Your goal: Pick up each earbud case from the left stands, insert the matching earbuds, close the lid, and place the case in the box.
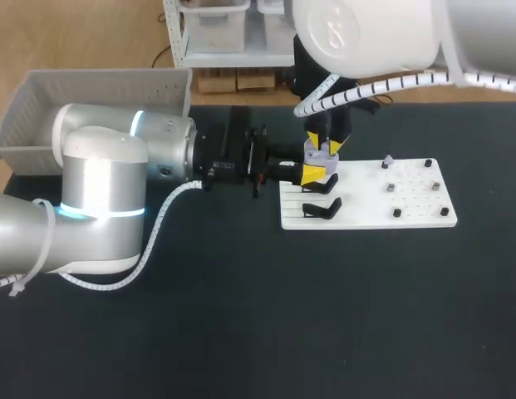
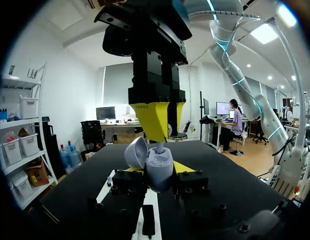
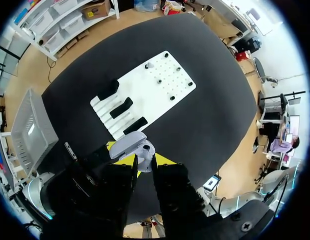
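The bench (image 1: 241,332) is one broad black top, matte and dark. In the head view it fills the frame from the lower edge up to a straight far edge near the top. Soft, even light lies across it, with faint shadows at centre.

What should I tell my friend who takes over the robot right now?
Left gripper: fingers shut on the open case, held over the board.
Right gripper: just above the case, apparently pinching an earbud into it.
Stands: those in view hold no case.
Box: no case seen inside.
Done: case picked up, lid open.
Left: seat the earbuds, close the lid, put the case in the box.
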`<action>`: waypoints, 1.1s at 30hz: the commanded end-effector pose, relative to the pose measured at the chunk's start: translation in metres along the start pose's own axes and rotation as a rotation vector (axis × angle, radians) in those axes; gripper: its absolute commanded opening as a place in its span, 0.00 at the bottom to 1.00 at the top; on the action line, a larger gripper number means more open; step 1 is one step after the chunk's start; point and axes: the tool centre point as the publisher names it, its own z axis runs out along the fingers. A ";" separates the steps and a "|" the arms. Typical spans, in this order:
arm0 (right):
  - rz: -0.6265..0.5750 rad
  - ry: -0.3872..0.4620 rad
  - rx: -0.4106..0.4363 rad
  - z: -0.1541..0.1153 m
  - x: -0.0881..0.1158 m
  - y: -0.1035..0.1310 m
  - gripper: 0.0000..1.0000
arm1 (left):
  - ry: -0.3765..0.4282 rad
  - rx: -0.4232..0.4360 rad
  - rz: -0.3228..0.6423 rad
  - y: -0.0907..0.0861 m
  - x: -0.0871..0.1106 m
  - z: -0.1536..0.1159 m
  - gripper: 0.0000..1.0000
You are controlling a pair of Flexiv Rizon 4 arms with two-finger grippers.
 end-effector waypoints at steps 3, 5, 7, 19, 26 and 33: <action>-0.001 -0.014 -0.003 0.003 -0.003 -0.001 0.00 | -0.003 -0.005 0.003 -0.001 0.000 0.000 0.00; 0.000 -0.017 -0.002 0.003 -0.004 -0.001 0.00 | -0.003 -0.005 0.003 -0.001 0.000 0.000 0.00; 0.001 -0.018 -0.003 0.003 -0.005 -0.002 0.00 | -0.003 -0.005 0.003 -0.001 0.000 0.000 0.00; -0.014 0.027 -0.043 0.006 -0.001 -0.009 1.00 | -0.003 -0.005 0.003 -0.001 0.000 0.000 0.00; -0.036 0.014 -0.186 -0.016 0.011 -0.031 0.94 | -0.003 -0.005 0.003 -0.001 0.000 0.000 0.00; -0.203 -0.116 -0.351 -0.029 -0.001 -0.066 0.96 | -0.003 -0.005 0.003 -0.001 0.000 0.000 0.00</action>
